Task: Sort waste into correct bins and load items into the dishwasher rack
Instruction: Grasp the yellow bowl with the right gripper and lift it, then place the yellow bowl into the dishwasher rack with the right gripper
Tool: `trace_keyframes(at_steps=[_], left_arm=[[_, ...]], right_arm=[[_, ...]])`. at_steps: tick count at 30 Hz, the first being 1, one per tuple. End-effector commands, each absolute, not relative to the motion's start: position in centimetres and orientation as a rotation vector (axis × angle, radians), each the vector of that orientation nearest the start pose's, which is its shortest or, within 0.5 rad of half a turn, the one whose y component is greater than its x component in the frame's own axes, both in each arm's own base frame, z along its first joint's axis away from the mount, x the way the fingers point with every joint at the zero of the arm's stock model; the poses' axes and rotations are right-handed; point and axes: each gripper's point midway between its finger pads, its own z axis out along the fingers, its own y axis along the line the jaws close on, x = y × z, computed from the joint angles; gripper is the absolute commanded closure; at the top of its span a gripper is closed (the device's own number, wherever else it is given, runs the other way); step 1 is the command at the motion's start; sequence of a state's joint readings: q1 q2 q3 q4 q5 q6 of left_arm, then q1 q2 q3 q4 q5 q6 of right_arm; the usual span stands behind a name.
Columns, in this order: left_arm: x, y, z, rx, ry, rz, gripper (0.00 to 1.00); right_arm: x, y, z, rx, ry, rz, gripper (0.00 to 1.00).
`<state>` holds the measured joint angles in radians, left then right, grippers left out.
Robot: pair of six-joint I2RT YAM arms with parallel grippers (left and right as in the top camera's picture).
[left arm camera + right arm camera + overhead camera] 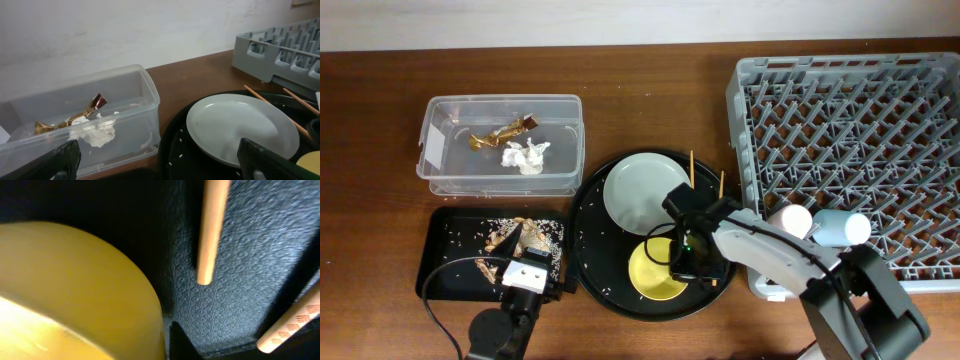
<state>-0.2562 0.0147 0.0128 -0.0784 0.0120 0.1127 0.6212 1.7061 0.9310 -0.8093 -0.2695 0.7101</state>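
The yellow bowl (655, 270) and the grey plate (645, 192) sit on the round black tray. Two chopsticks (692, 166) lie at the tray's right side. My right gripper (688, 258) is at the bowl's right rim. In the right wrist view one finger presses the outside of the bowl (75, 290) wall, the gripper (162, 330) shut on the rim, with the chopsticks (212, 230) beside it. My left gripper (525, 275) is open and empty over the shallow black tray (445, 255), which holds the food scraps (520, 235). The clear tub (440, 170) holds the wrapper (508, 130) and tissue (526, 155).
The pink cup (790, 220) and light blue cup (841, 228) lie at the front left edge of the grey rack (850, 120). The large round black tray (595, 260) sits between the bins and the rack. Rice grains dot both black trays.
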Motion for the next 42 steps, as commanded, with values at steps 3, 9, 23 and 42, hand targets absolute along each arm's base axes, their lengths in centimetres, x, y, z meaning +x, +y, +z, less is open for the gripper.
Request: trace_keyframes(at_steps=[3,9,23,42], left_arm=[[23.7,-6.6,15.6,0.331,1.621,-0.118,0.0],[23.7,-6.6,15.6,0.331,1.621,-0.118,0.0],[23.7,-6.6,15.6,0.331,1.621,-0.118,0.01],[23.7,-6.6,15.6,0.332,1.622,-0.118,0.0]], right_arm=[[23.2,19.8,8.6,-0.028,3.003,0.45,0.96],[28.4,3.4,27.9,0.319,2.133,-0.454,0.96],[37.2,-10.6,21.3,0.488,2.187,-1.144,0.96],[40.8,-11.1,15.7,0.156,2.356,-1.389,0.96]])
